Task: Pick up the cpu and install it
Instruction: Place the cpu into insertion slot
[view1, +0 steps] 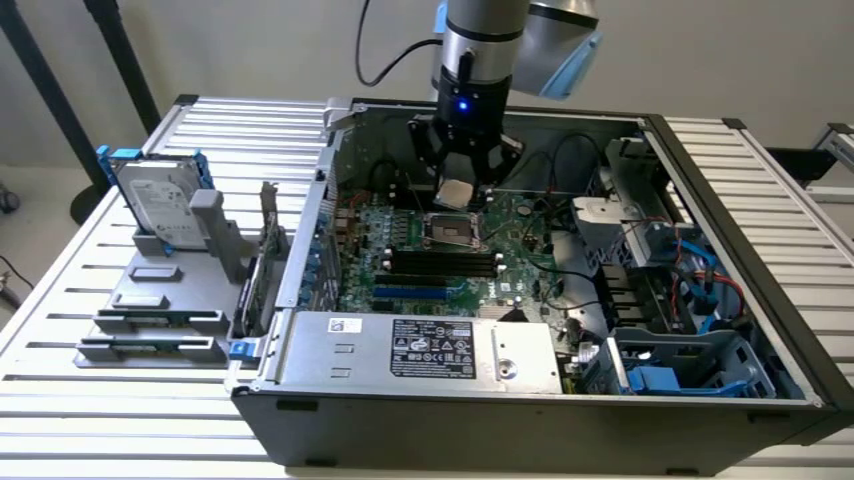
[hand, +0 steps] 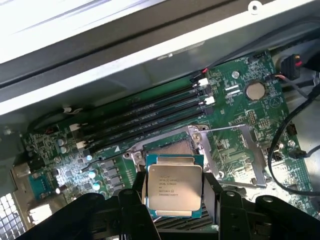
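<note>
While one cpu (view1: 454, 194) hangs over one socket (view1: 454, 230), every other item is placed by reference to that socket.

Nearest the exterior camera, in front of the socket, lies one silver power supply (view1: 424, 347) with a printed label. Four black memory slots (view1: 434, 262) run side by side between the power supply and the socket; the wrist view counts the same four slots (hand: 145, 117), all unfilled. To the exterior view's left of the socket, outside the case (view1: 534, 425), two long grey sticks (view1: 160, 321) lie flat, and beyond them one hard drive (view1: 158, 205) stands upright in a blue bracket.

At the socket (hand: 167, 147) itself, one hinged metal plate (hand: 232, 155) lies folded open beside it. One round coin battery (hand: 255, 90) sits on the green board (hand: 235, 115), well apart from the socket.

Directly above the socket, the gripper (view1: 458, 190) points straight down. Its two black fingers (hand: 131, 202) are clamped on opposite edges of the cpu (hand: 174, 182), one on each side. The chip is held silver face up, above the socket and apart from it.

Beyond and above the socket, one arm (view1: 478, 40) descends vertically, its wrist in line with the gripper (hand: 175, 197). One blue light glows on the wrist.
</note>
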